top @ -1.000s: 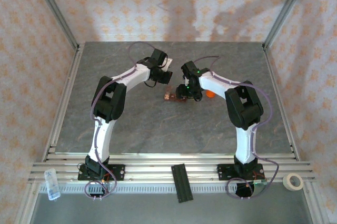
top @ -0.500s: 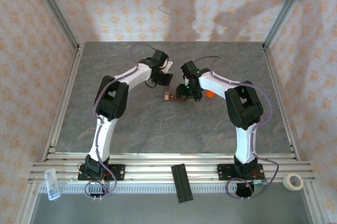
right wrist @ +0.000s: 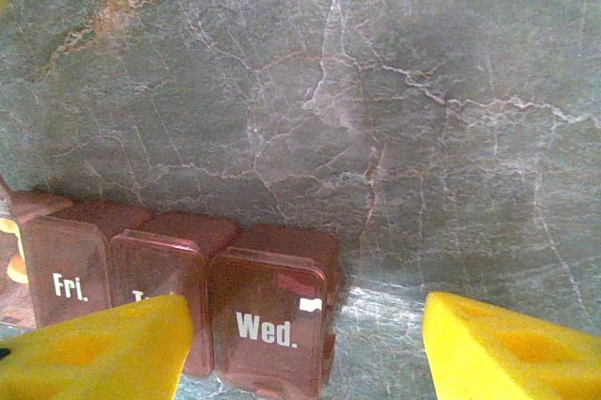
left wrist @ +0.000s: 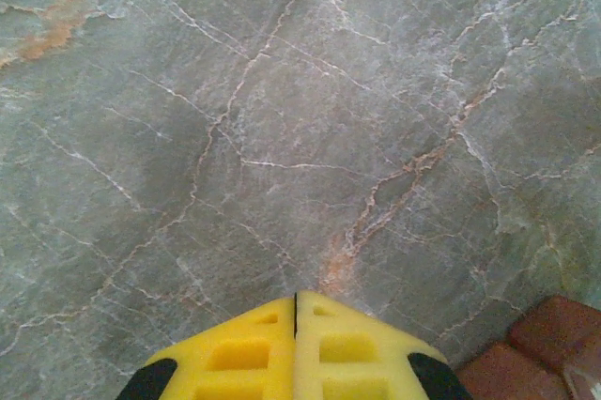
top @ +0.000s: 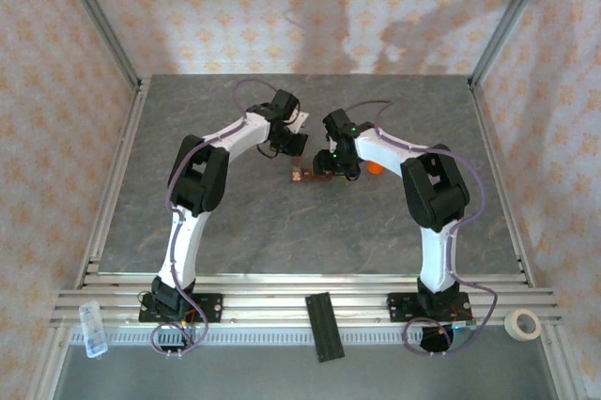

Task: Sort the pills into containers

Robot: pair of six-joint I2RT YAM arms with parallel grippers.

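Observation:
The containers (top: 302, 174) are a dark red-brown row of lidded compartments on the grey marble table, between the two grippers. In the right wrist view the containers (right wrist: 268, 320) show lids marked "Wed." and "Fri."; both are closed. My right gripper (right wrist: 308, 311) hangs open low over them, its left finger (right wrist: 103, 348) in front of the lid beside "Wed." and its right finger well clear on bare table. A yellowish bit (right wrist: 9, 264) at the row's left end could be one of the pills; too little shows to tell. My left gripper (left wrist: 296, 311) is shut and empty over bare table, with a corner of the containers (left wrist: 549, 344) to its right.
A small orange object (top: 374, 168) lies just right of the right wrist. A black bar (top: 324, 325), a tape roll (top: 522, 324) and a clear plastic box (top: 91, 328) sit on the front rails. Aluminium posts and patterned walls enclose the table (top: 235, 222).
The left gripper has edged slightly down and toward the containers. The right arm and the containers have not moved.

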